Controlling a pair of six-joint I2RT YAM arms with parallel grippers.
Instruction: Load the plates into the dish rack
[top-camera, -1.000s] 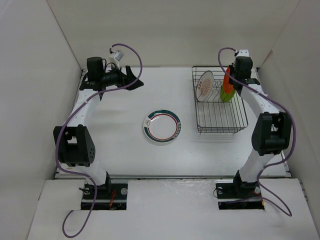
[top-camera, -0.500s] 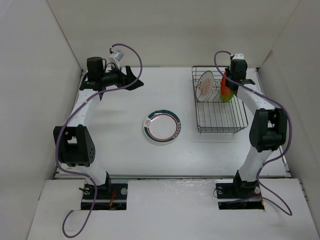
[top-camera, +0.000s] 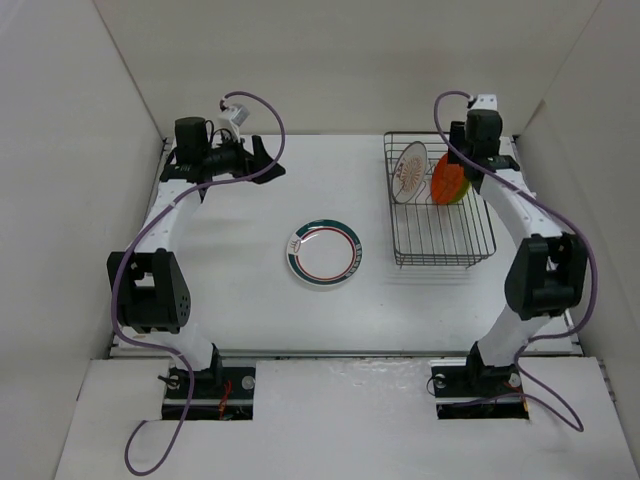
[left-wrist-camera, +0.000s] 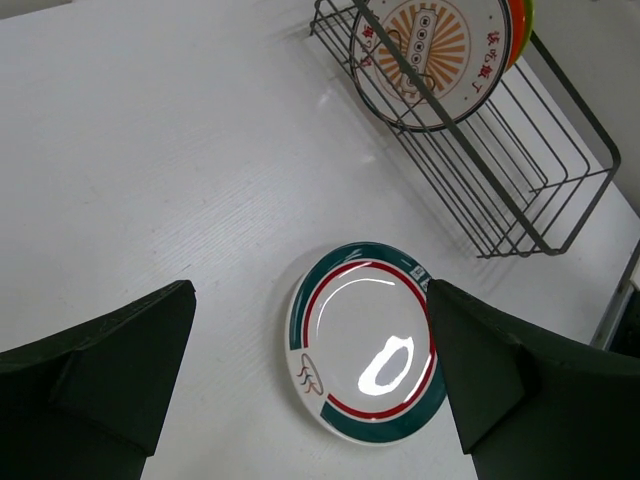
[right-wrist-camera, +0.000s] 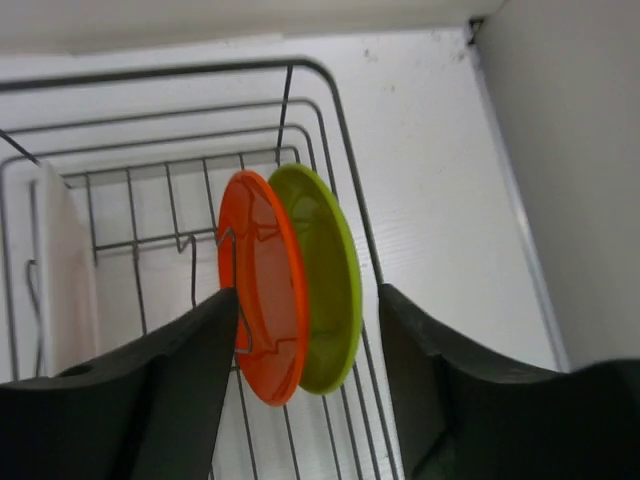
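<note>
Left pincer (left-wrist-camera: 308, 290) and right pincer (right-wrist-camera: 307, 300) gaped empty — orange plate (right-wrist-camera: 262, 285) stood upright in the dish rack (top-camera: 440, 225), ringed plate (top-camera: 323, 252) flat on the bench (top-camera: 250, 300).

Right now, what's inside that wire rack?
Three plates stand on edge in the dish rack: a sunburst plate, an orange plate and a green plate. The orange one hides most of the green one.

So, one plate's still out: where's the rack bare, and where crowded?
The dish rack has bare grid in its near half, between the orange plate and the near rim. Its far end is crowded: sunburst plate, orange one, green plate.
</note>
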